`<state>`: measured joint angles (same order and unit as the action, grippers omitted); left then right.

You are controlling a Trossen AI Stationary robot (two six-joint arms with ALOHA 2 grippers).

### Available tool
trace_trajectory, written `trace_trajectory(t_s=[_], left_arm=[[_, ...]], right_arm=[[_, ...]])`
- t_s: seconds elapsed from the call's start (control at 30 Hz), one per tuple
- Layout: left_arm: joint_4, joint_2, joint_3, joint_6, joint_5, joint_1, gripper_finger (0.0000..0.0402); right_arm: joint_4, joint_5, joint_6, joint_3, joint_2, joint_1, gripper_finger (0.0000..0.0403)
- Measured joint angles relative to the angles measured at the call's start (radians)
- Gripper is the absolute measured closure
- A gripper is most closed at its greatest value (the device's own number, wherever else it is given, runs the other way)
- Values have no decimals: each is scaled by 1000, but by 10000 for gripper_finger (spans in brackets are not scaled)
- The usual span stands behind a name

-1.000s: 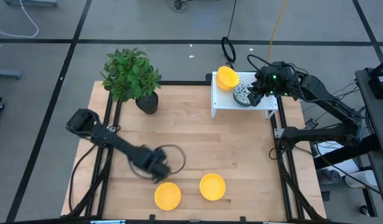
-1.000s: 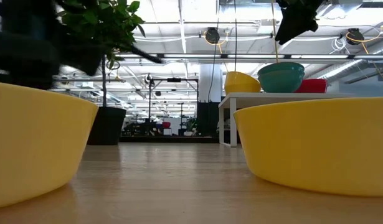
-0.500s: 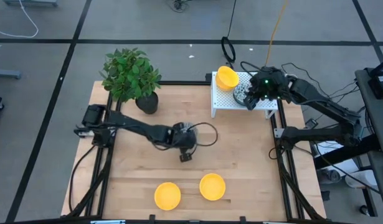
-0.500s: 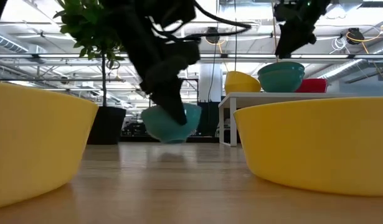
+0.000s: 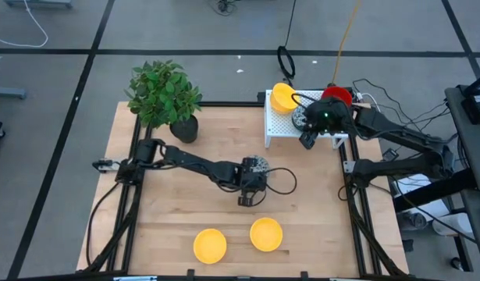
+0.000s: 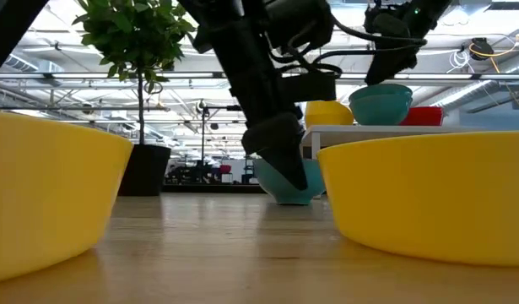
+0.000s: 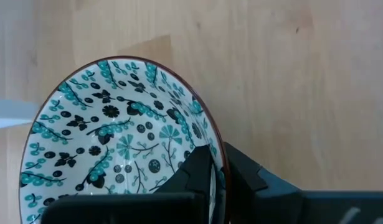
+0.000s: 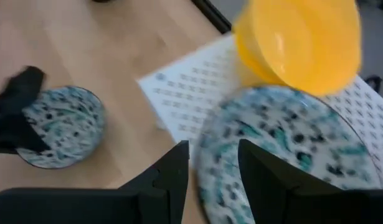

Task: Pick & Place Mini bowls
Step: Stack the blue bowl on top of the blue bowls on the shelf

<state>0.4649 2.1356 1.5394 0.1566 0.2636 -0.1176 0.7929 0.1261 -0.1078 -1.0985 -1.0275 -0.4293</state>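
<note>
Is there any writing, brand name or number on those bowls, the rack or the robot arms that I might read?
None can be read.
The patterned bowl in the left gripper bears only teal flowers and dots, no letters.
The yellow bowls, the rack and the right gripper show no readable text.

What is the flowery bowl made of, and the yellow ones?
The flowery bowl looks like glazed ceramic: a glossy white inside with printed teal and dark flowers and a thin dark rim. The yellow bowls look like smooth plastic or melamine, plain and evenly coloured. I can't be sure.
</note>
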Motion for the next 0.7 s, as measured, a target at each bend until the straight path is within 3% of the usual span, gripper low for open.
trace_trajectory(t_s=[0.37,0.7], left_arm=[[56,3,13,-182,8,-17,369],[68,-55,13,-281,-30,-51,238]], right_arm=[[-23,4,-11,0,0,131,266],[-19,3,0,0,0,156,218]])
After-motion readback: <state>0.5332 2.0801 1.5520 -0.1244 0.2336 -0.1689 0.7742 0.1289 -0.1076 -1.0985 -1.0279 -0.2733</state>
